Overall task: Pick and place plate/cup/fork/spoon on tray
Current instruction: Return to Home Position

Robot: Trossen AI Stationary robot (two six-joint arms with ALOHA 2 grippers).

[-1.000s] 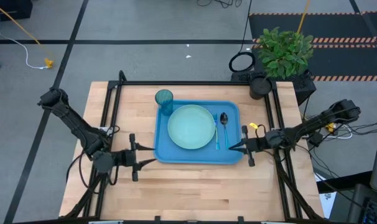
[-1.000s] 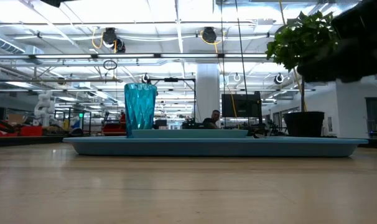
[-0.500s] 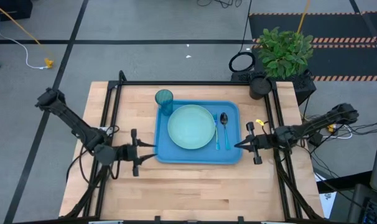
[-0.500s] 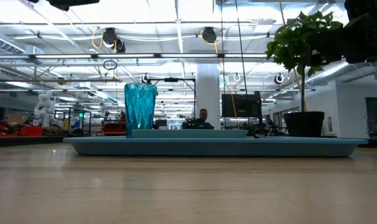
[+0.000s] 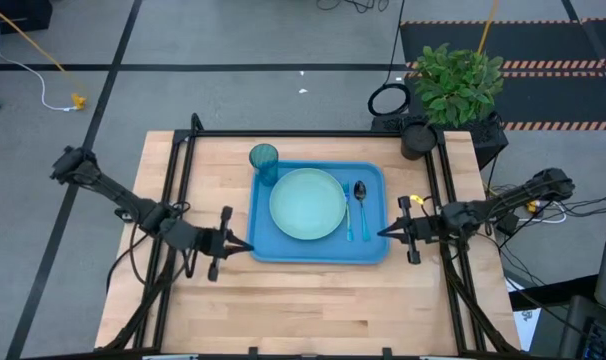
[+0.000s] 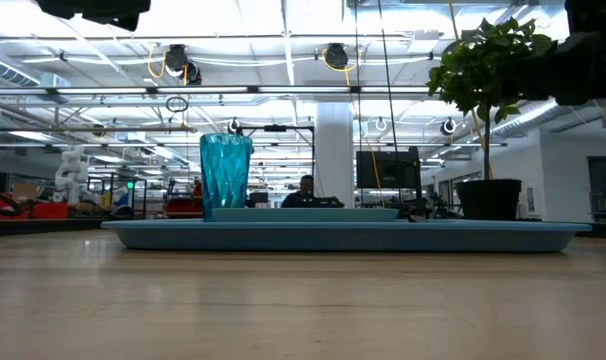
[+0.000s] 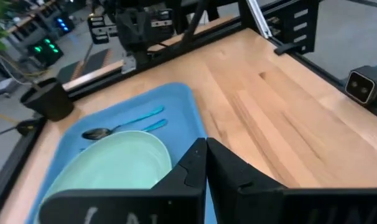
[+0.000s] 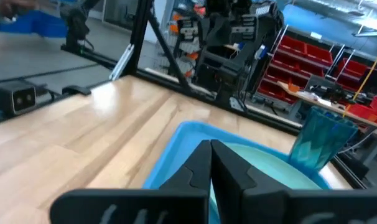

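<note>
The blue tray (image 5: pixel 318 250) lies mid-table. The mint-green plate (image 5: pixel 308 204) rests flat in it, with the fork (image 5: pixel 348 215) and spoon (image 5: pixel 360 195) lying side by side to its right. The teal cup (image 5: pixel 264 160) stands upright in the tray's far left corner. My left gripper (image 5: pixel 246 246) is shut by the tray's near left corner (image 7: pixel 188 99), with nothing between its fingers. My right gripper (image 5: pixel 384 233) is shut by the tray's right rim, also holding nothing. In the low view both arms show only at the top edge, well above the tabletop.
A plant (image 5: pixel 455 80) in a dark pot (image 5: pixel 418 138) stands at the far right corner. Black frame rails (image 5: pixel 178 180) run along the table's left, far and right sides. Bare wood (image 5: pixel 313 310) stretches between the tray and the near edge.
My left gripper has shut and moved a little toward the tray's near left corner, its arm swinging round. My right gripper has drawn back slightly toward the table's right edge and risen. The tableware on the tray has stayed in place.
</note>
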